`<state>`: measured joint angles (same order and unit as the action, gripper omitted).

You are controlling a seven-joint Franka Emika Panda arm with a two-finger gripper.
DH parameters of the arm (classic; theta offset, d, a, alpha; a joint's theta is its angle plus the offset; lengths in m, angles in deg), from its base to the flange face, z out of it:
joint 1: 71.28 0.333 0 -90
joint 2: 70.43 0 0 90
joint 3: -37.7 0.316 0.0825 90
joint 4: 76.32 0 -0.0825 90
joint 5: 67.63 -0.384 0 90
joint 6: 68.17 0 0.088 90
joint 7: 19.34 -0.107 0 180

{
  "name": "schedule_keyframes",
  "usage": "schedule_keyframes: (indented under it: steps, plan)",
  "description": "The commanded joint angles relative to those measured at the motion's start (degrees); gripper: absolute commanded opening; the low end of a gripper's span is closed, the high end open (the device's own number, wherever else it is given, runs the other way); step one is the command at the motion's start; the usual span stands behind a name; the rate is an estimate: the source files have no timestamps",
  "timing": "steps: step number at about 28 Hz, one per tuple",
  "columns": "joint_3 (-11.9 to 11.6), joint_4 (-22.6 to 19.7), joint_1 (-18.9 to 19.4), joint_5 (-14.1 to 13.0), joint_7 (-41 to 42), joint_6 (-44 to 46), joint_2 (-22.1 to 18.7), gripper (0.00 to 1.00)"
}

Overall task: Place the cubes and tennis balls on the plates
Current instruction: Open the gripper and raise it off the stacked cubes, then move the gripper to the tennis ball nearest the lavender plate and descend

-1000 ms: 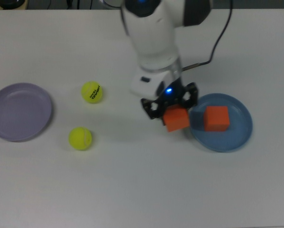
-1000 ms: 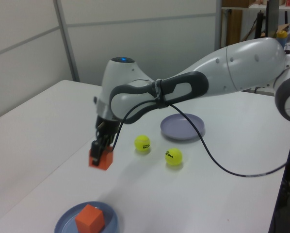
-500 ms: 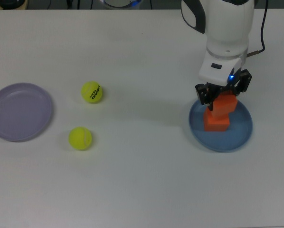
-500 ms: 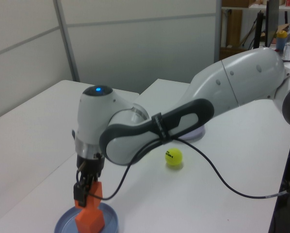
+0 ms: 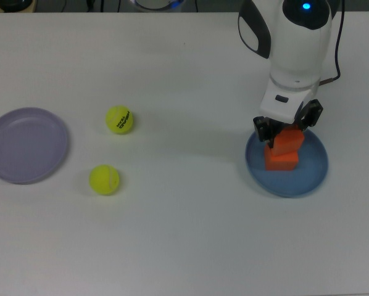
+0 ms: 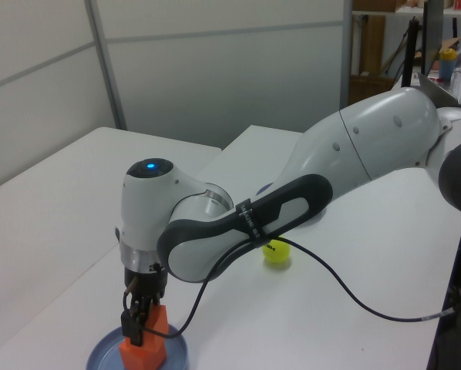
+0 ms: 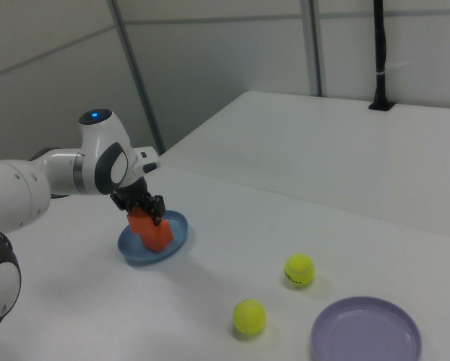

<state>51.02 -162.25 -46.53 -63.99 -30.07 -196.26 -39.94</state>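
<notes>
cube stacked on cube over the blue plate

the gripper points down over the blue plate, its two fingers pinching the upper orange cube from either side. that cube sits tilted on top of the lower orange cube, which rests on the plate directly beneath the gripper. in the left view the gripper hangs over the stacked orange pair on the blue plate; in the right view the same stack shows inside the plate below the fingers. the white table carries everything. well away from the gripper, toward the top view's left, lie the lettered tennis ball and the plain tennis ball, both on the bare table. farthest from the gripper, at the top view's left edge, sits the lavender plate. the arm's black cable runs off behind it.
</notes>
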Motion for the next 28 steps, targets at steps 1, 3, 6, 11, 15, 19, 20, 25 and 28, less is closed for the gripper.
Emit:
schedule_keyframes:
  steps: [1,3,6,11,15,19,20,25,28]
  plan:
    - [0.0,-0.6,0.3,1.7,-2.6,-2.6,0.4,0.00]
    - [0.0,-0.6,0.3,2.9,-2.8,-3.0,0.6,0.00]
    - [0.0,-0.6,0.3,4.2,-2.2,-3.0,0.6,0.95]
    - [0.0,-0.8,0.2,4.1,-1.4,-2.3,-0.3,1.00]
    - [0.0,-1.0,0.0,3.4,-1.5,-0.2,-3.2,1.00]
    - [0.0,-0.9,-0.6,2.3,-1.0,6.2,-7.6,1.00]
    - [0.0,-0.9,-0.8,1.6,-0.8,7.2,-8.7,1.00]
    - [-1.4,-1.7,-3.4,-2.9,2.9,15.7,-14.2,1.00]
    - [-4.7,-5.3,-4.5,-4.3,3.5,16.2,-17.9,1.00]
